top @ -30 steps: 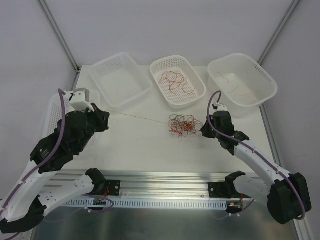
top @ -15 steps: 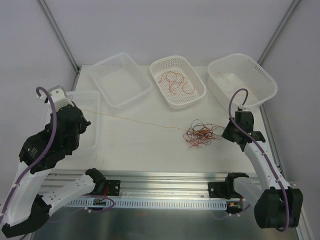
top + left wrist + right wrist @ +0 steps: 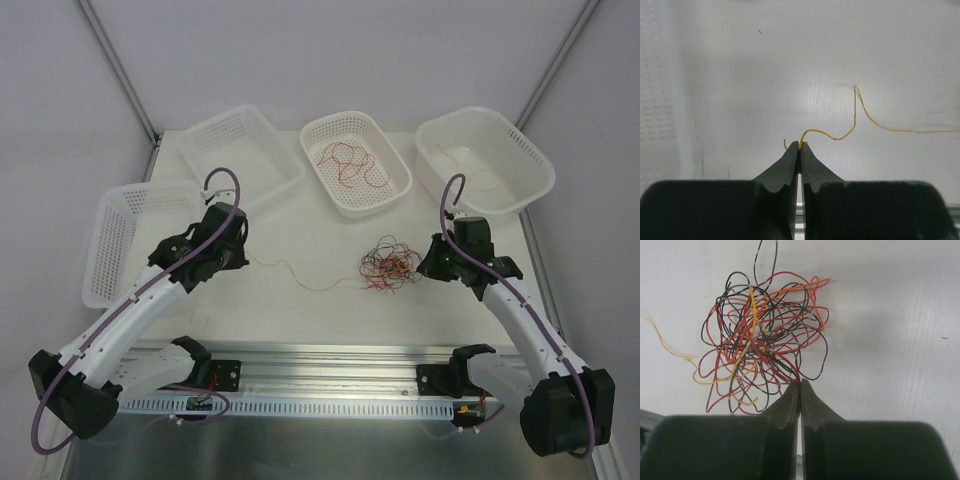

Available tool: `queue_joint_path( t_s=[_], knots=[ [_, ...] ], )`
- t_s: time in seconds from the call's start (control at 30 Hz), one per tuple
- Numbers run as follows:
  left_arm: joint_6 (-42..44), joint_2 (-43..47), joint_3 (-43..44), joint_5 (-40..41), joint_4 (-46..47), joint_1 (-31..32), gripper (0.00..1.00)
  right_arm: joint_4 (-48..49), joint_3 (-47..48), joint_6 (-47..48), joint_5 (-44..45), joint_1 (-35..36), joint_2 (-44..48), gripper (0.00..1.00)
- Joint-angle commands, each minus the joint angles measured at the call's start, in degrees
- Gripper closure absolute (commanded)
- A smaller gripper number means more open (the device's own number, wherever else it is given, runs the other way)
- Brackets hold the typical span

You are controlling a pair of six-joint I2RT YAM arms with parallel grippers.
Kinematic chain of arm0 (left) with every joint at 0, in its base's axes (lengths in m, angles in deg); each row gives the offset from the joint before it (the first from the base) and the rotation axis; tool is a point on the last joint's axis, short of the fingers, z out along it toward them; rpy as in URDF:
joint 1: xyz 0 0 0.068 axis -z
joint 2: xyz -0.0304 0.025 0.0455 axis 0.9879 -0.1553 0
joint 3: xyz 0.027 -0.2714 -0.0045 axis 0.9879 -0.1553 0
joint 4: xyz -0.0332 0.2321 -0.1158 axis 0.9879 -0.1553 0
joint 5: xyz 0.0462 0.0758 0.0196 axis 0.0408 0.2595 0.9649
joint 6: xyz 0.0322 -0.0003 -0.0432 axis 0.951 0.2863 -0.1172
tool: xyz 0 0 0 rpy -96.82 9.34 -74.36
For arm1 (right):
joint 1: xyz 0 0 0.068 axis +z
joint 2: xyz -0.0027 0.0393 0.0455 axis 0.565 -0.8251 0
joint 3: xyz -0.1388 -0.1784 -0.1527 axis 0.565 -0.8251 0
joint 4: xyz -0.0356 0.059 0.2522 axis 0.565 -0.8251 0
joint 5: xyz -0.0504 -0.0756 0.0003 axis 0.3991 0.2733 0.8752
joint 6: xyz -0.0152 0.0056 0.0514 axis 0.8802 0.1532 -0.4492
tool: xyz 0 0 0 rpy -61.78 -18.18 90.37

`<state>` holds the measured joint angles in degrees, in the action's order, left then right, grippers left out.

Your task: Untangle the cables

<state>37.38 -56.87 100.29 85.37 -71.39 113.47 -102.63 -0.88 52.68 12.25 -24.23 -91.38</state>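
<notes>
A tangle of thin red, orange, yellow and black cables (image 3: 387,268) lies on the white table, right of centre. My right gripper (image 3: 428,267) sits at its right edge, shut on a red strand; the right wrist view shows the tips (image 3: 800,384) pinching it under the knot (image 3: 762,340). One yellow cable (image 3: 322,288) trails slack leftward from the tangle to my left gripper (image 3: 243,258). That gripper is shut on the cable's end, with a short stub poking out past the tips (image 3: 800,145) and the yellow cable (image 3: 860,108) curving off to the right.
Four white baskets ring the work area: one at the far left (image 3: 112,250), a clear one (image 3: 262,190) at back left, a middle one (image 3: 390,195) holding red cables, and a right one (image 3: 535,180) with pale strands. An aluminium rail (image 3: 330,362) runs along the near edge.
My left arm swung back from the far left toward the middle, and the once taut yellow cable now lies slack. The right gripper and tangle shifted slightly left.
</notes>
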Motion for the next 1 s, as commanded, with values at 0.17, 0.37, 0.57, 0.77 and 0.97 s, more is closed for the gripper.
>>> queue_joint_path(
  t_s=[0.17,0.37,0.57,0.77,0.97],
  knots=[
    [5.78,-2.11,-10.50,-18.16,15.04,-0.15,0.50,2.37,4.65,2.22,1.69,13.97,-3.38,0.99],
    [12.11,-1.76,-10.25,-25.81,17.32,2.39,0.17,1.67,7.47,2.05,6.26,19.26,-4.53,0.99],
    [18.44,-1.58,-10.25,-29.34,21.71,8.90,0.08,-0.70,10.54,1.87,9.17,22.87,-4.26,0.99],
    [20.37,-4.39,-10.60,-29.95,29.62,13.91,0.08,-1.40,11.95,1.43,11.19,24.45,-3.65,0.99],
    [27.66,-9.57,-9.20,-31.97,36.39,16.20,0.10,-1.49,13.00,1.08,10.93,26.12,-4.09,0.99]
  ],
)
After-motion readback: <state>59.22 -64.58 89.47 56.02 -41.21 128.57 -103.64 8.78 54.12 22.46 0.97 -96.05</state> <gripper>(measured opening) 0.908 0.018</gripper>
